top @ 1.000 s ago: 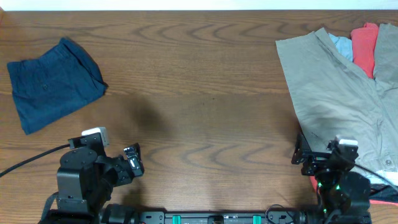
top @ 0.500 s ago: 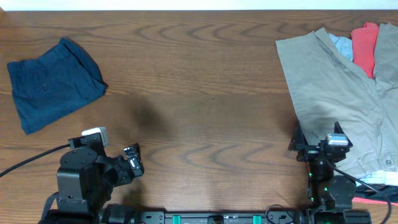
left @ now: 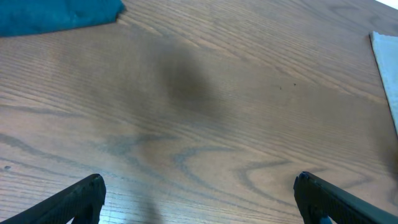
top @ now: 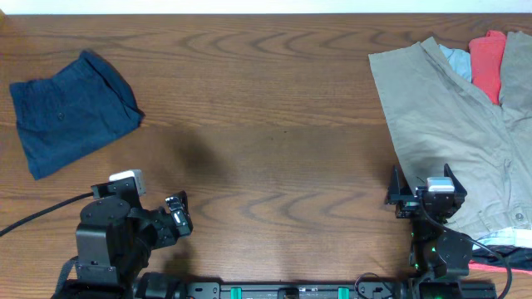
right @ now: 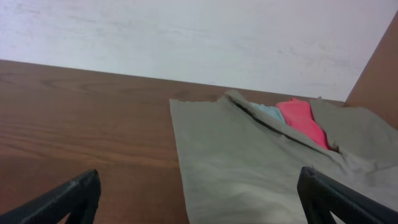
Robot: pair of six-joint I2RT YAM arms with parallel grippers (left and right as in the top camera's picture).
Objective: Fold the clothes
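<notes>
The dark navy blue shorts [top: 71, 112] lie folded at the table's far left; one edge shows in the left wrist view [left: 56, 15]. A khaki-tan garment [top: 449, 141] lies spread at the right, over a red piece [top: 488, 62] and a light blue piece [top: 457, 60]. The right wrist view shows the khaki [right: 249, 162], the red piece [right: 301, 121] and the light blue piece [right: 268, 112]. My left gripper [top: 176, 214] is open and empty above bare wood [left: 199, 199]. My right gripper [top: 422, 189] is open and empty at the khaki garment's near left edge [right: 199, 193].
The wooden table [top: 274, 124] ends at a white wall [right: 186, 37] at the back. A black cable [top: 33, 212] runs from the left arm's wrist camera. More cloth, red and pale, lies at the near right corner [top: 503, 253].
The right arm has shifted a little left and forward, bringing its gripper to the khaki garment's near left edge. The left arm and the clothes have not moved.
</notes>
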